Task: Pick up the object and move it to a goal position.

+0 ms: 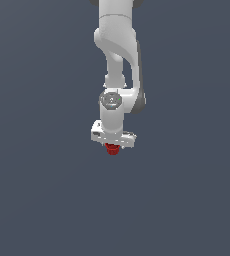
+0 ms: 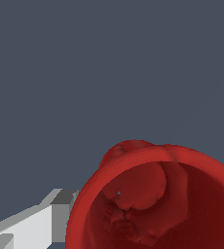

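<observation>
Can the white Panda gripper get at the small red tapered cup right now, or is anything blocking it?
Probably yes. The small red tapered cup sits directly under the white gripper with nothing else near it, and in the wrist view its rim lies right beside a grey finger. Whether the jaws already grip it cannot be told.

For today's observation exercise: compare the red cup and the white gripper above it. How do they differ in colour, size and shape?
Colour: the red cup is deep red; the gripper is white.
Size: in the exterior view the cup is narrower than the gripper, peeking out just beneath it.
Shape: the wrist view shows the cup round and hollow with a thick rim, while the gripper part beside it is blocky and flat-faced.
Shared: both sit at the arm's end, close together.
</observation>
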Robot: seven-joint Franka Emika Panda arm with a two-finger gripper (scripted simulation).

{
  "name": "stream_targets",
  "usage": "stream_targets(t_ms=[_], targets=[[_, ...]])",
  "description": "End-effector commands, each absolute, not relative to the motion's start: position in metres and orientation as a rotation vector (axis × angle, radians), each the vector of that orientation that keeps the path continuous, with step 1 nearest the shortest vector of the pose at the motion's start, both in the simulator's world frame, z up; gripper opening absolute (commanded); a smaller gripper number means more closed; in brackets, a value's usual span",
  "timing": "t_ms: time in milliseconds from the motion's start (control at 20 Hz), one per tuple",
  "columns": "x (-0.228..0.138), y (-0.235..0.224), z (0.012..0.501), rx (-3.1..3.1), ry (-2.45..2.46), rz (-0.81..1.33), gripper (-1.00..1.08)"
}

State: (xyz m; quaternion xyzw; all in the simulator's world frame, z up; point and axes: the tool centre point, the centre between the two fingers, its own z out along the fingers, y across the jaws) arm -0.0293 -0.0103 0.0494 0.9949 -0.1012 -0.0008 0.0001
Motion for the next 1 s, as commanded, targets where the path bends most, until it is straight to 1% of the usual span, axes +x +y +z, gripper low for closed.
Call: stream_targets(t_ms=[0,50,650,950], targets=[[-0.029,-0.01,0.047,3.125,-0.318,0.0,1.0],[-0.029,-0.01,0.047,3.125,-0.318,0.0,-1.0],[-0.029,-0.01,0.049,3.126,-0.317,0.001,-1.0],[-0.034,-0.007,0.062,3.126,-0.317,0.001,-1.0]])
